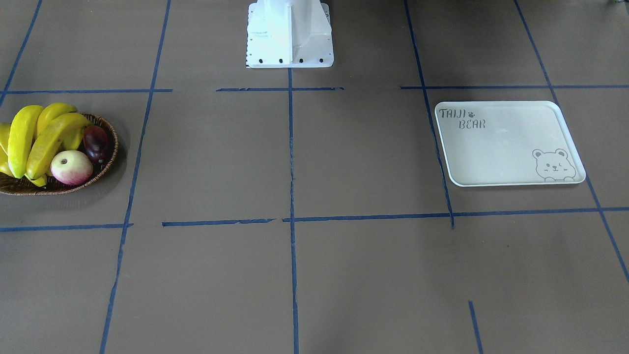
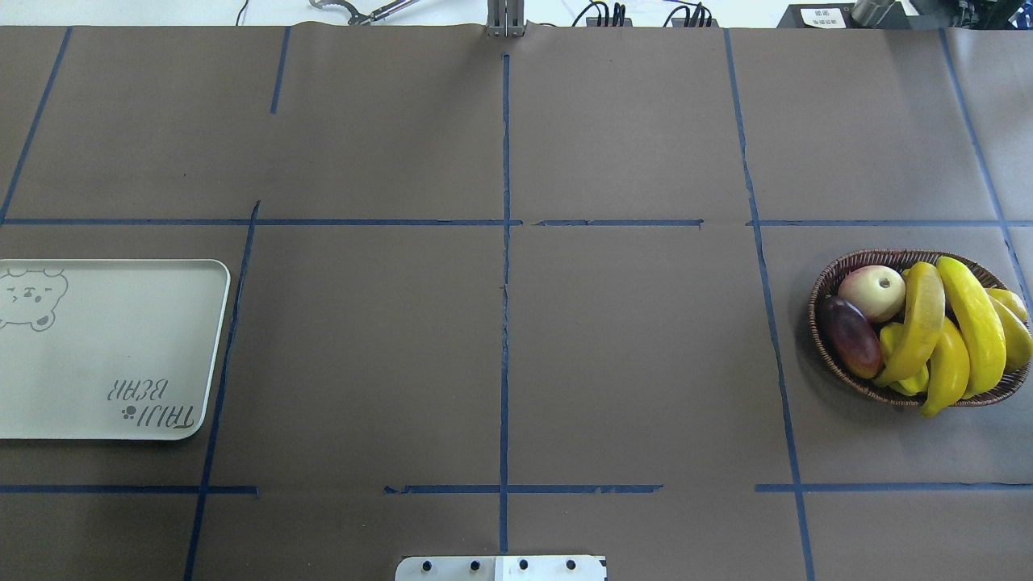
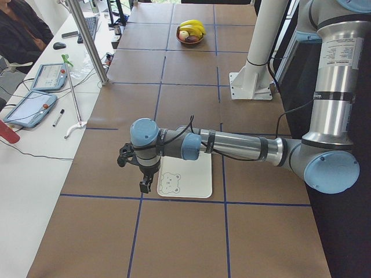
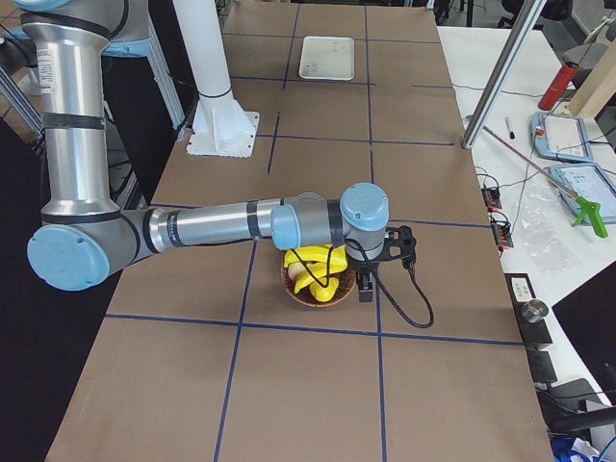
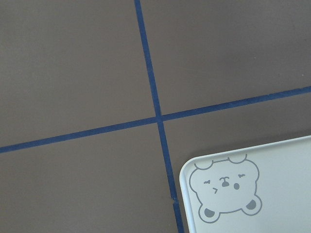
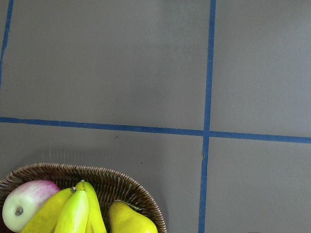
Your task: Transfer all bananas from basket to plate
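Observation:
The bananas (image 1: 29, 142) lie piled in the brown wicker basket (image 1: 110, 132) at the table's end on my right; they also show in the overhead view (image 2: 968, 323). The white "TAIJI BEAR" plate (image 1: 506, 147) lies bare at the other end. My left gripper (image 3: 145, 184) hangs over the plate's bear corner (image 5: 272, 165). My right gripper (image 4: 366, 287) hangs over the basket's outer edge (image 6: 121, 187), above the banana tips (image 6: 77, 213). Both grippers show only in the side views, so I cannot tell whether they are open or shut.
A pink-white apple (image 1: 71, 167), a dark purple fruit (image 1: 96, 142) and a yellow pear-like fruit (image 6: 129, 221) share the basket. The white post's foot (image 1: 290, 39) stands at mid-table. A metal pole (image 3: 87, 40) and tablets (image 3: 29, 107) are on the operators' side.

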Available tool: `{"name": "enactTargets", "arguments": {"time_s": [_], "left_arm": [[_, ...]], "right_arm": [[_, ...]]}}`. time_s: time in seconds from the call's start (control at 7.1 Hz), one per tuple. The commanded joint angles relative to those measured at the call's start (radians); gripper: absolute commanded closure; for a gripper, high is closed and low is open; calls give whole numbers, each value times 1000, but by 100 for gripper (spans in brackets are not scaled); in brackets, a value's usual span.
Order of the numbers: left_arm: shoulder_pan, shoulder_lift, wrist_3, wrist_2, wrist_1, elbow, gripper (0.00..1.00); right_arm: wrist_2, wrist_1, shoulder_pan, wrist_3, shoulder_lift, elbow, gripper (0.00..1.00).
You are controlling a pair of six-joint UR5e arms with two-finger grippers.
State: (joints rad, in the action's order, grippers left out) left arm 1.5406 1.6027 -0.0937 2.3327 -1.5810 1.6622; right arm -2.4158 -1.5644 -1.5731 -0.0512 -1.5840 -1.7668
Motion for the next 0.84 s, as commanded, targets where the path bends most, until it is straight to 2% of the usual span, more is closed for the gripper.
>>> {"name": "enactTargets", "arguments": {"time_s": [0.0,0.14,0.28,0.56,0.7], "left_arm": [[-5,2,2,2,6,5,0],[-39,2,2,19,-1,8,0],[-48,0,2,78,-1,4,0],[-48,-1,2,93,-1,7,0],[-48,-1,2,93,-1,8,0]], "right_arm": [[3,1,40,-22,-71,-141,0],[27,3,103,-103,-79,-204,0],[93,1,163,-131,-83,-267,0],[112,3,252,-286,-120,-308,0],[118,3,284,-291,-148,-325,0]]}}
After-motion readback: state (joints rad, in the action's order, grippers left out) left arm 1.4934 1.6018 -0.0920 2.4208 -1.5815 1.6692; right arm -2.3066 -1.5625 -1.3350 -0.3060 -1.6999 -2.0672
